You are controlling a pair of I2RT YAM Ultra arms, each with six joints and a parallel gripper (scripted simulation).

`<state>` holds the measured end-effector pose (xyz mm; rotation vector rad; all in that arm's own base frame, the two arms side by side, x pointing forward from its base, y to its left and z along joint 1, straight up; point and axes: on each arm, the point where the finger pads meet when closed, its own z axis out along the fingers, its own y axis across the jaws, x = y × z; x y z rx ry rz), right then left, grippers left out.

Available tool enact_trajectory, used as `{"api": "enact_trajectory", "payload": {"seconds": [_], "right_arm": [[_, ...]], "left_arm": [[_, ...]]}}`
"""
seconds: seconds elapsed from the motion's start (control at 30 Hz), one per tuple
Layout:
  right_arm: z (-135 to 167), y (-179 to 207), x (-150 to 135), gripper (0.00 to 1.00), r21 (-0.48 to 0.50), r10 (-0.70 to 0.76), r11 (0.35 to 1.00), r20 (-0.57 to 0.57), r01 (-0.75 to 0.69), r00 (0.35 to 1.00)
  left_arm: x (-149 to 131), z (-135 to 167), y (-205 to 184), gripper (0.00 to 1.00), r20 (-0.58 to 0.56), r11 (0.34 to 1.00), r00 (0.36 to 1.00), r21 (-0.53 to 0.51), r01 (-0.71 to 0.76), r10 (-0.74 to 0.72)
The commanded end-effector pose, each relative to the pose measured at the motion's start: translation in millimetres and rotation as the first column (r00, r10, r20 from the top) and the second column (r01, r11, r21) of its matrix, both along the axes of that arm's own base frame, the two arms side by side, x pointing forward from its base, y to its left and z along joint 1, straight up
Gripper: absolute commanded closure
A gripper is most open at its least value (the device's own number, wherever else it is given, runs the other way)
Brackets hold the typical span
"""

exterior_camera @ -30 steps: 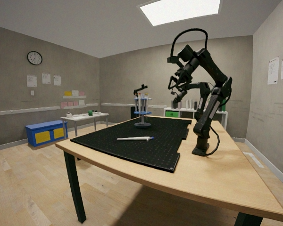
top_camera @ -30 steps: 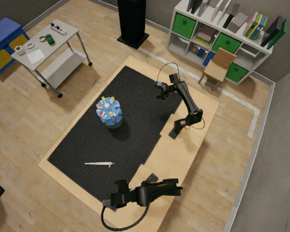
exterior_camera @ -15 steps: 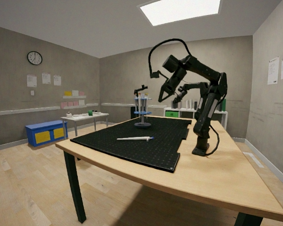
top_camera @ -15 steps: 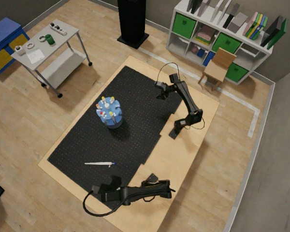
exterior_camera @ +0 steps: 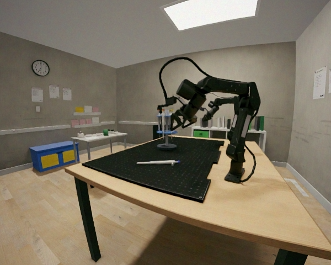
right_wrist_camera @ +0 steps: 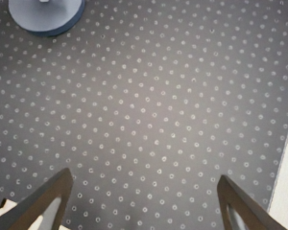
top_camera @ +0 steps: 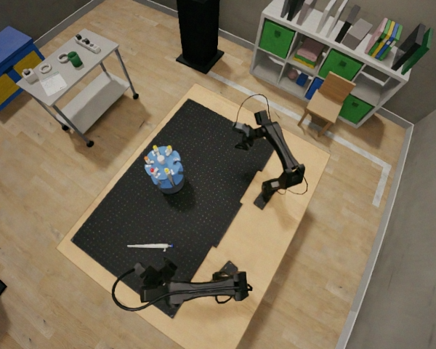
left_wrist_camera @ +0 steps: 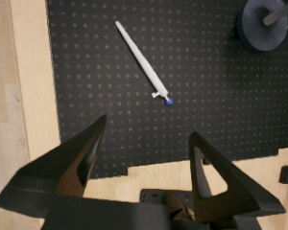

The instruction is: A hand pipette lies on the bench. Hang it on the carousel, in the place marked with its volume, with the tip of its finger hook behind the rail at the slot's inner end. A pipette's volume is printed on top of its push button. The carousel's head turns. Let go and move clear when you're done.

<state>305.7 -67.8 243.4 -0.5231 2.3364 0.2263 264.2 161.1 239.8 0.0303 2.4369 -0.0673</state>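
A white hand pipette [top_camera: 148, 246] [exterior_camera: 157, 162] [left_wrist_camera: 140, 58] with a blue push button [left_wrist_camera: 168, 101] lies flat on the black mat [top_camera: 195, 214] [exterior_camera: 185, 176], near the left arm's end of the table. The print on the button is too small to read. The blue carousel [top_camera: 163, 169] [exterior_camera: 166, 125] stands upright further along the mat with several pipettes hanging on it; its base shows in the left wrist view [left_wrist_camera: 261, 26] and the right wrist view [right_wrist_camera: 45, 14]. My left gripper [top_camera: 158, 267] [exterior_camera: 179, 123] [left_wrist_camera: 151, 126] is open and empty, high above the mat just short of the pipette. My right gripper [top_camera: 243, 144] [exterior_camera: 207, 116] [right_wrist_camera: 144, 176] is open and empty over bare mat beside the carousel.
The mat covers most of the wooden table [top_camera: 275, 240] [exterior_camera: 260, 205], whose bare wood holds both arm bases. Off the table stand a grey cart [top_camera: 70, 71], a white shelf [top_camera: 334, 56], a small chair [top_camera: 329, 99] and a black column [top_camera: 199, 33].
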Motion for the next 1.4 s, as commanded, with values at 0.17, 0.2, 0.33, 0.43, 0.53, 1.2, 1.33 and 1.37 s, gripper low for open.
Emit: {"api": "enact_trajectory", "payload": {"seconds": [0.17, 0.2, 0.33, 0.43, 0.53, 1.2, 1.33, 1.37], "right_arm": [[9.5, -1.9, 3.4, 0.0, -0.005, 0.004, 1.0, 0.039, -0.004, 0.999], [9.5, -1.9, 3.4, 0.0, -0.005, 0.004, 1.0, 0.039, -0.004, 0.999], [9.5, -1.9, 3.4, 0.0, -0.005, 0.004, 1.0, 0.039, -0.004, 0.999], [9.5, -1.9, 3.4, 0.0, -0.005, 0.004, 1.0, 0.039, -0.004, 0.999], [9.5, -1.9, 3.4, 0.0, -0.005, 0.004, 1.0, 0.039, -0.004, 0.999], [9.5, -1.9, 3.4, 0.0, -0.005, 0.004, 1.0, 0.039, -0.004, 0.999], [9.5, -1.9, 3.4, 0.0, -0.005, 0.004, 1.0, 0.039, -0.004, 0.999], [9.5, -1.9, 3.4, 0.0, -0.005, 0.004, 1.0, 0.039, -0.004, 0.999]], "left_arm": [[10.3, 13.1, -2.8, 0.0, 0.089, 0.993, 0.99, 0.046, 0.105, -0.109], [10.4, 13.0, -2.9, 0.0, 0.089, 0.993, 0.99, 0.046, 0.105, -0.109], [33.2, 1.1, 1.1, 0.46, 0.009, 0.998, 0.998, 0.006, 0.062, -0.062], [35.0, -6.5, -2.9, 0.46, -0.038, 0.999, 0.998, -0.027, 0.046, -0.047], [51.5, -21.3, -4.0, 0.46, -0.129, 0.998, 0.992, -0.066, -0.004, -0.005], [115.0, -94.3, -35.0, 0.46, -0.627, 0.949, 0.73, 0.046, -0.312, 0.271], [112.3, -94.3, -27.5, 0.46, -0.643, 0.938, 0.704, 0.065, -0.341, 0.301], [112.3, -94.3, -27.5, 0.46, -0.643, 0.938, 0.704, 0.065, -0.341, 0.301]]}}
